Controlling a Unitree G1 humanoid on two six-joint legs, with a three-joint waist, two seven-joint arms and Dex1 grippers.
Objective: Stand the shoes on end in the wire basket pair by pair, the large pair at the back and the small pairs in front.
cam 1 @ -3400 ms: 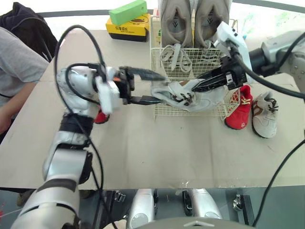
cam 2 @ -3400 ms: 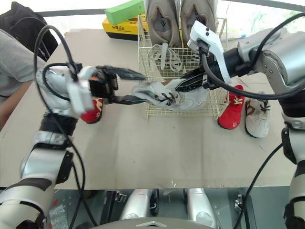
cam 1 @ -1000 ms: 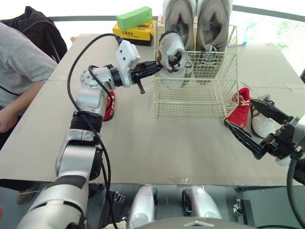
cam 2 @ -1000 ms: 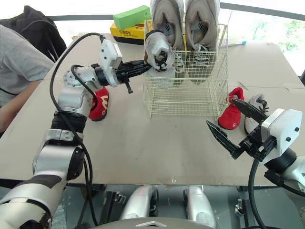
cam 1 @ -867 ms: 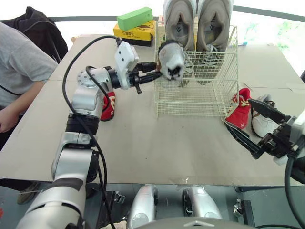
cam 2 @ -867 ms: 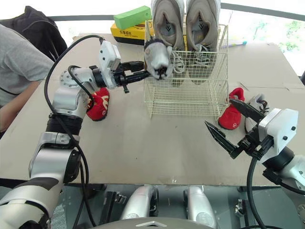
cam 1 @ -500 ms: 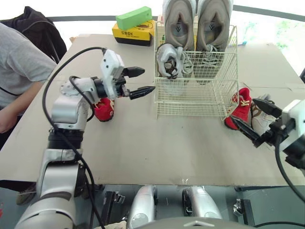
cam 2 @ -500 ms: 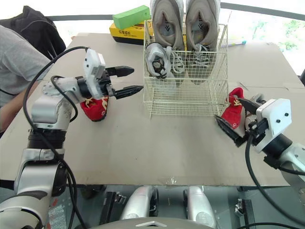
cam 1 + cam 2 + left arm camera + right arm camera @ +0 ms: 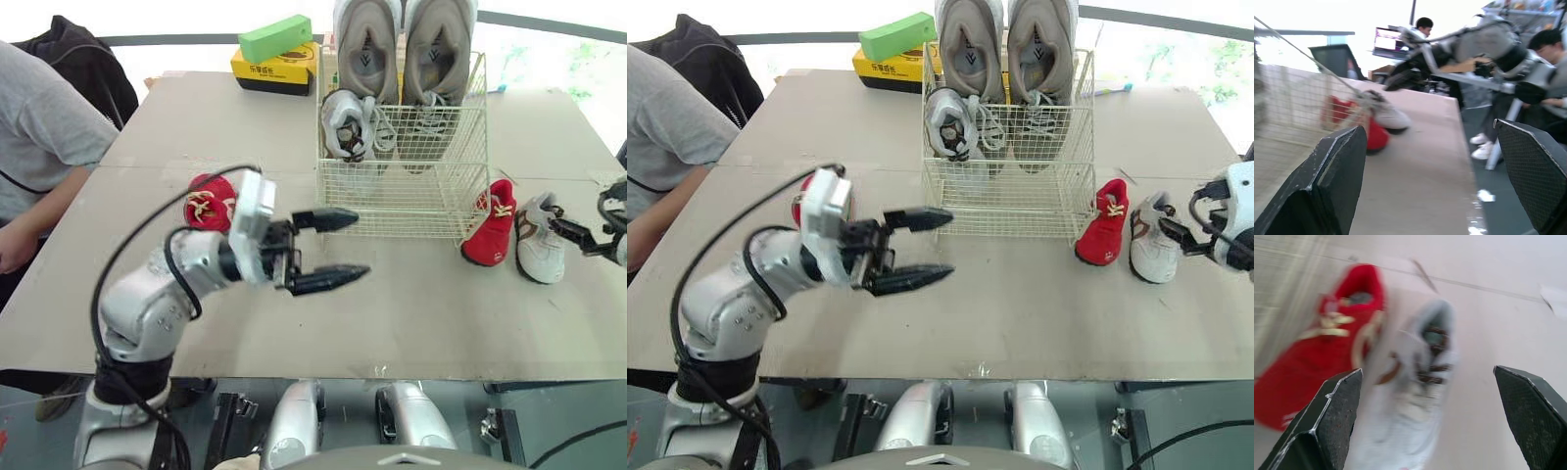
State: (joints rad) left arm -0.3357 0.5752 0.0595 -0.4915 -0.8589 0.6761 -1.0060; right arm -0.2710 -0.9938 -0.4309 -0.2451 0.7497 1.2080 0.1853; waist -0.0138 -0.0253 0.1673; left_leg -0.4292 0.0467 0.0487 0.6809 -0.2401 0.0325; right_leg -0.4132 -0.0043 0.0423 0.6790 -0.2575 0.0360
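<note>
The yellow box (image 9: 279, 70) at the table's far edge has dark lettering on its side, too small to read, and a plain green block (image 9: 276, 37) lies on top; the large grey shoes (image 9: 364, 44) each bear a dark angular mark, with no legible name. A second ago the left gripper (image 9: 362, 245) held the small grey shoe (image 9: 345, 122) at the rim of the wire basket (image 9: 402, 186); now that shoe stands on end in the basket's front left corner, just before the large pair upright along the back. The gripper has since drawn back toward the near side and hangs over the bare table (image 9: 411, 313) in front of the basket's left corner; its fingers are spread wide with nothing between them. The right gripper (image 9: 1426, 371) has swung from over the basket out to the right; its fingers are far apart and empty, aimed at the small white shoe (image 9: 537, 238). That shoe lies just right of the right red shoe (image 9: 490, 222), both to the right of the basket; whether a fingertip touches it cannot be told. The left red shoe (image 9: 208, 201) lies left of the basket, well apart from its mate; a person (image 9: 39, 137) in a grey top sits at the table's left.
</note>
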